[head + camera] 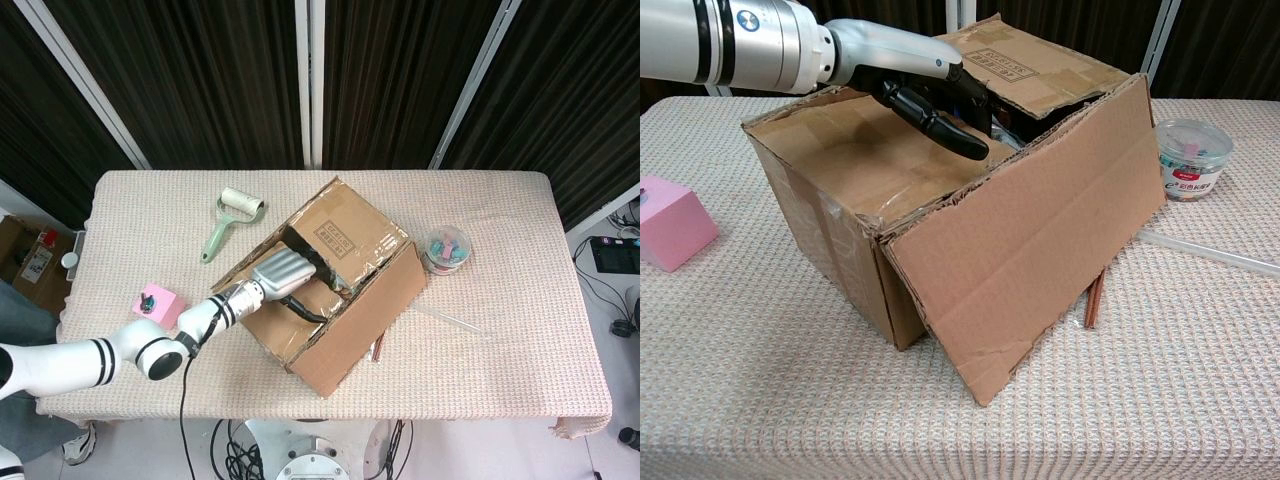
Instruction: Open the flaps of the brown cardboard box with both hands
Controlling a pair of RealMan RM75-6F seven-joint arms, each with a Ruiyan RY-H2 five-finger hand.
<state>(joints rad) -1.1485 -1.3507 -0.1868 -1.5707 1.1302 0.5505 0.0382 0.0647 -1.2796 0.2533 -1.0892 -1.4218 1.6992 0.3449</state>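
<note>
The brown cardboard box (pixel 350 322) (pixel 1040 250) stands slanted in the middle of the table. Its front flap hangs outward and down. The labelled far flap (pixel 345 226) (pixel 1040 70) leans over the opening. My left hand (pixel 283 272) (pixel 925 85) hovers over the flat left flap (pixel 860 160), dark fingers stretched toward the gap in the top and holding nothing. Whether the fingers touch the cardboard I cannot tell. The contents are mostly hidden. My right hand appears in neither view.
A pink block (pixel 158 305) (pixel 670 222) sits left of the box, and a green lint roller (pixel 228 220) lies behind it. A clear tub of coloured clips (pixel 446 248) (pixel 1193 158) stands right of the box, with a clear rod (pixel 1210 255) in front of it. Thin brown sticks (pixel 1095 298) poke from under the box.
</note>
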